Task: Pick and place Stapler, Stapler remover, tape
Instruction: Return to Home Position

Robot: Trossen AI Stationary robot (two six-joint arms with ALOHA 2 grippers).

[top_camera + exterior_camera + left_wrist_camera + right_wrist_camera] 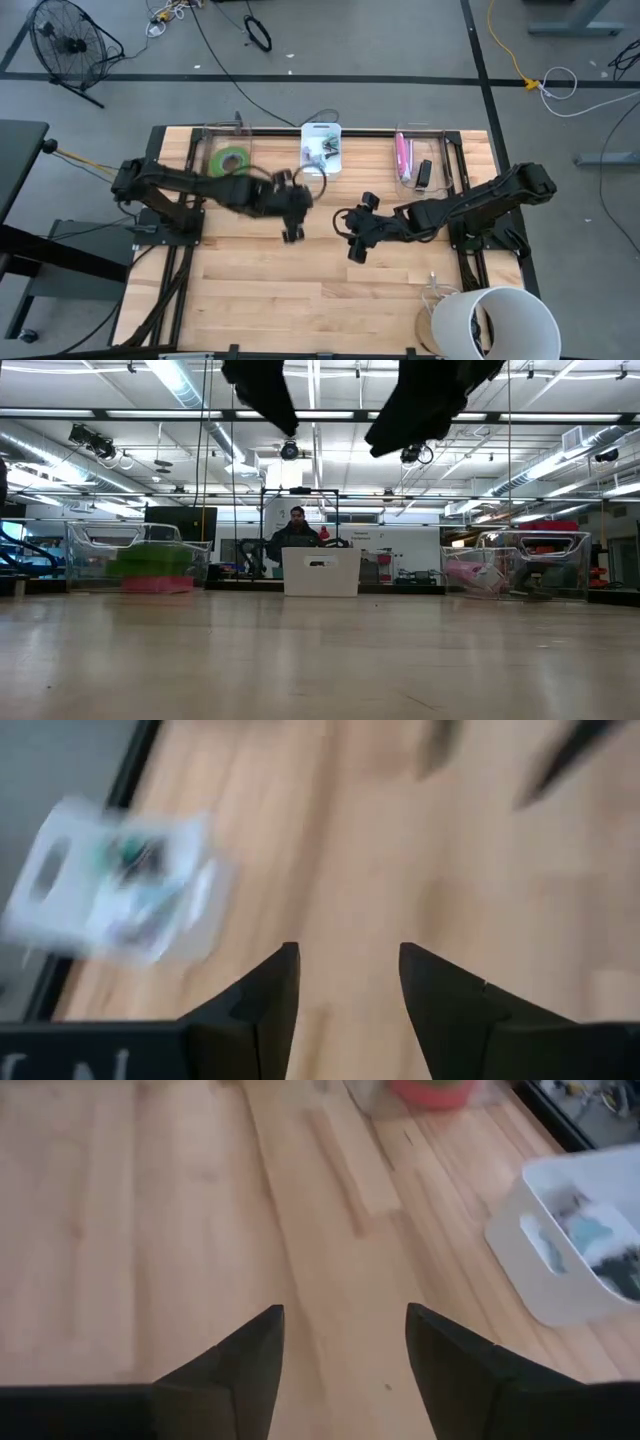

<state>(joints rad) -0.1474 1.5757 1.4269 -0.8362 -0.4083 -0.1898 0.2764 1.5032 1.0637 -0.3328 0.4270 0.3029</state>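
Both hands hung over the middle of the tabletop (250, 300), with bare wood on every side. The left hand (292, 230) was just near of the white bin (322, 126), and the right hand (353, 240) was a little to its right, close by but apart. Each had its fingers (270, 1010) partly open with nothing between them. The whole near half lay open, save for one white tub (495, 320) at the near right corner.

Three bins stood in a row along the far edge. The left clear bin (213, 135) held the tape (233, 160). One green ring showed from above, and the level view showed green stacked over red-pink, so the number of rolls could not be told. The white bin held small pieces too fine to count. The right clear bin (438, 150) held one pink stapler (402, 155) and one black piece (424, 172)
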